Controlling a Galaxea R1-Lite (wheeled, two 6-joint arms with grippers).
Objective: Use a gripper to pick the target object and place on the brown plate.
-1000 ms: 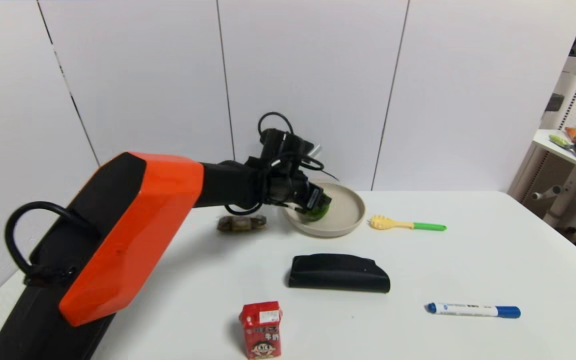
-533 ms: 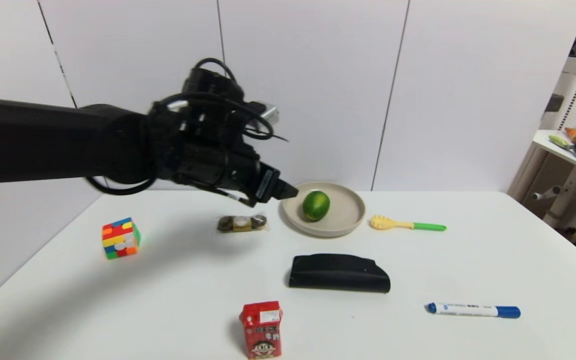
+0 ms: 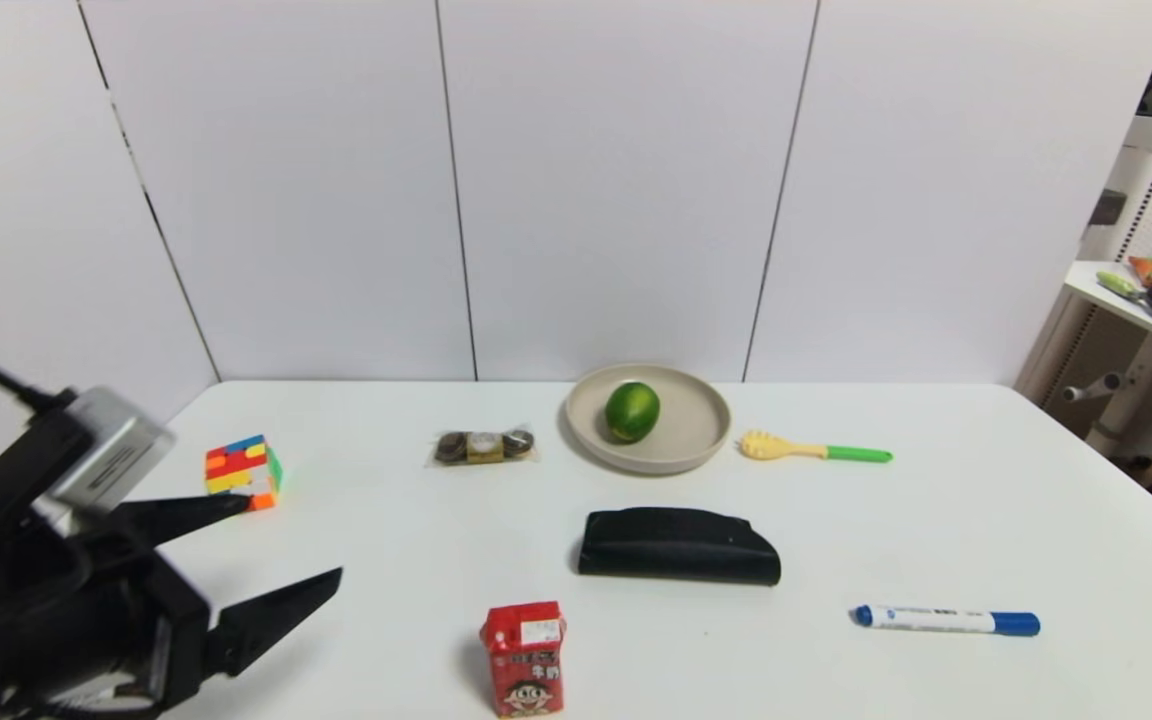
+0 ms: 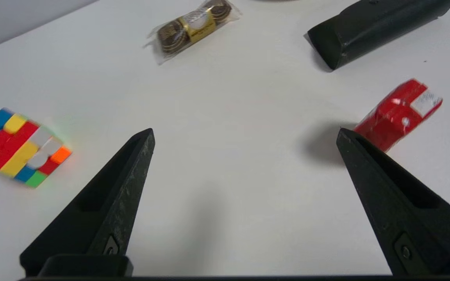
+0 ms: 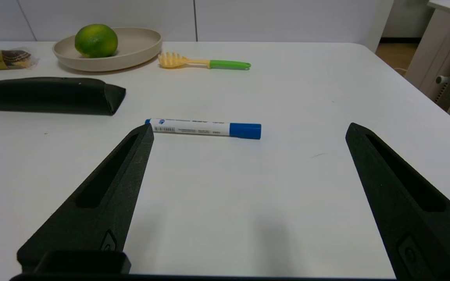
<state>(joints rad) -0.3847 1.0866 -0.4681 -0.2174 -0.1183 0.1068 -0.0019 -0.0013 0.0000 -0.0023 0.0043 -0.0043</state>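
Resting inside the plate (image 3: 688,447), the fruit (image 3: 632,411) lies a little toward the plate's left side, free of any grip. The plate stands at the far middle of the table (image 3: 936,520). The left gripper (image 3: 286,545) hangs low at the near left corner with its two fingers spread wide and nothing between them — in its wrist view only bare tabletop shows in the gap. Just beyond its upper finger sits the cube (image 3: 242,472). The right gripper (image 5: 248,134) is also spread wide and empty, seen only in its own wrist view, with the pen (image 5: 205,128) lying just past its fingertips. A snack pack (image 3: 484,446) lies just left of the plate, a fork (image 3: 811,448) just right of it. Nearer the robot are a black case (image 3: 678,546) and, closest, an upright red carton (image 3: 524,658) — all apart from one another.
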